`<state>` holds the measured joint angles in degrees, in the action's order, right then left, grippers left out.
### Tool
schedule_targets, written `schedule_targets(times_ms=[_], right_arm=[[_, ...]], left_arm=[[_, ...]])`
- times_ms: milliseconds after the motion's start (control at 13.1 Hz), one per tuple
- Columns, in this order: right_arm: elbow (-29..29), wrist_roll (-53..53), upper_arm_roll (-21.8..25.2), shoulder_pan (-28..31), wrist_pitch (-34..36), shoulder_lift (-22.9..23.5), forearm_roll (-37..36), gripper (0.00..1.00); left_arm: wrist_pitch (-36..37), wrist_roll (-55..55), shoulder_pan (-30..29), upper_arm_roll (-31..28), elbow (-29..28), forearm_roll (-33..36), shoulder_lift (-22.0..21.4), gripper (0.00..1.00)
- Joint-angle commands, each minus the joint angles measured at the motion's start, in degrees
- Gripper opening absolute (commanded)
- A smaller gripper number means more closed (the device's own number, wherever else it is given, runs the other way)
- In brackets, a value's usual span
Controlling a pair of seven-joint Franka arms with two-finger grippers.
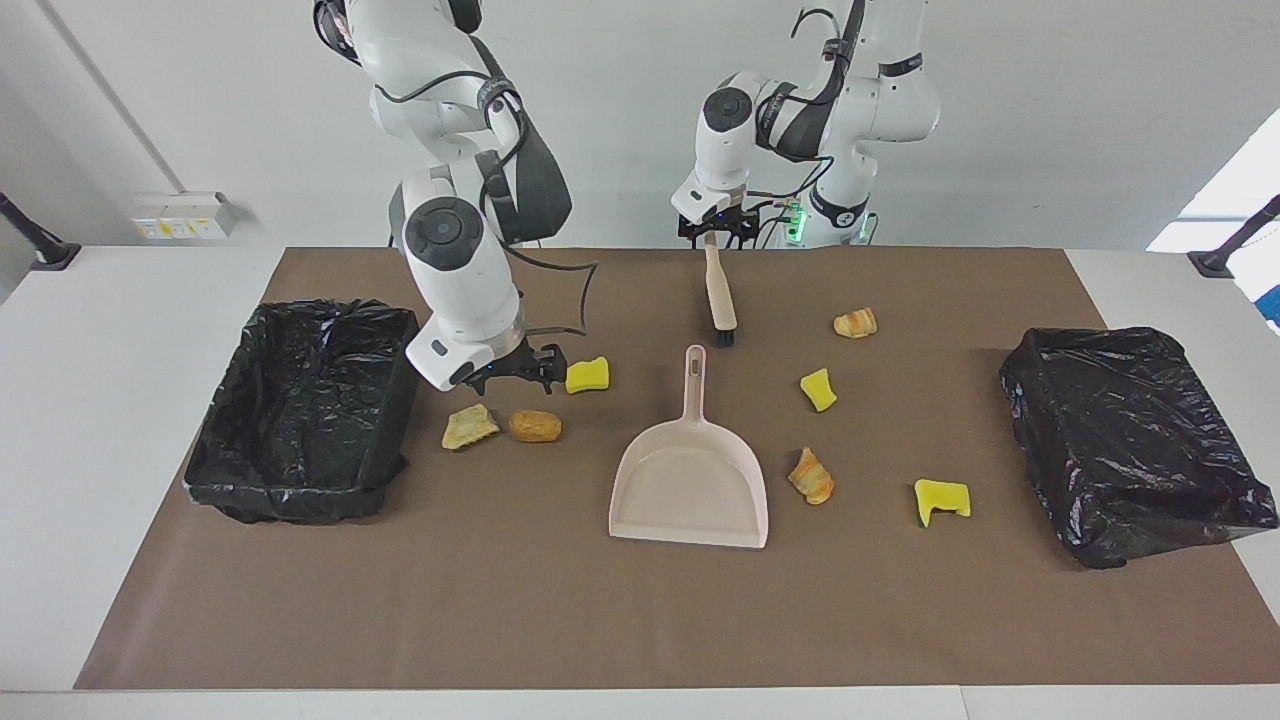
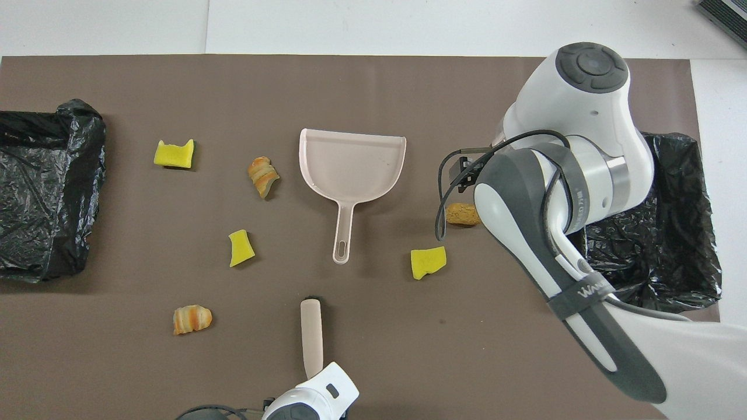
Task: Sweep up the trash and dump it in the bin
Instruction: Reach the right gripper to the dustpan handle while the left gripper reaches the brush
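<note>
Top centre of the facing frame: the left gripper (image 1: 712, 236) sits at the handle end of the brush (image 1: 719, 296); whether it is clamped on it cannot be told. The trash (image 1: 856, 322) lies scattered across the middle of the brown mat (image 1: 560, 620): striped pieces, yellow chunks, a nugget (image 1: 534, 426) and a wedge (image 1: 469, 427). The right gripper (image 1: 545, 372), pincer apart and empty, hovers above the nugget, beside a yellow chunk (image 1: 587, 375). The dustpan (image 1: 690, 490) lies lower, at centre. A black-lined bin (image 1: 300, 420) sits at each end.
</note>
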<state>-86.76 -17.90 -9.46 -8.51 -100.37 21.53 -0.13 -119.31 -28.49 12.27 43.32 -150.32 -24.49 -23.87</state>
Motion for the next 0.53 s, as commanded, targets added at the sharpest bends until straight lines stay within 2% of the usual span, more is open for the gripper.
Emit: schedule_targets(times_ms=[0,76,152,228,380,457], right_arm=[[-0.16,-1.17,-0.21,-0.11,-0.79,0.18,0.92,1.0],[-0.07,-1.17,-0.21,-0.11,-0.79,0.09,1.01,1.0],[-0.16,-1.17,-0.21,-0.11,-0.88,0.09,1.01,1.0],[-0.07,-1.17,-0.21,-0.11,-0.79,0.09,1.01,1.0],[-0.16,-1.26,-0.21,-0.19,-0.88,0.09,1.01,1.0],[-0.51,-1.52,-0.21,-0.63,-1.06,0.09,1.01,1.0]], left_arm=[[-1.19,-0.52,0.82,-0.34,-1.2,-1.69,-1.18,0.67],[-1.1,-0.52,0.73,-0.34,-1.2,-1.78,-0.91,0.38],[-1.19,-0.26,0.65,-0.34,-1.03,-1.79,-0.65,0.16],[-1.45,0.27,0.38,-0.43,-0.68,-1.79,0.14,0.01],[-0.93,1.24,-1.19,-0.78,2.12,-1.61,1.46,0.0],[0.03,2.02,-4.16,-0.87,4.66,-1.61,1.29,0.0]])
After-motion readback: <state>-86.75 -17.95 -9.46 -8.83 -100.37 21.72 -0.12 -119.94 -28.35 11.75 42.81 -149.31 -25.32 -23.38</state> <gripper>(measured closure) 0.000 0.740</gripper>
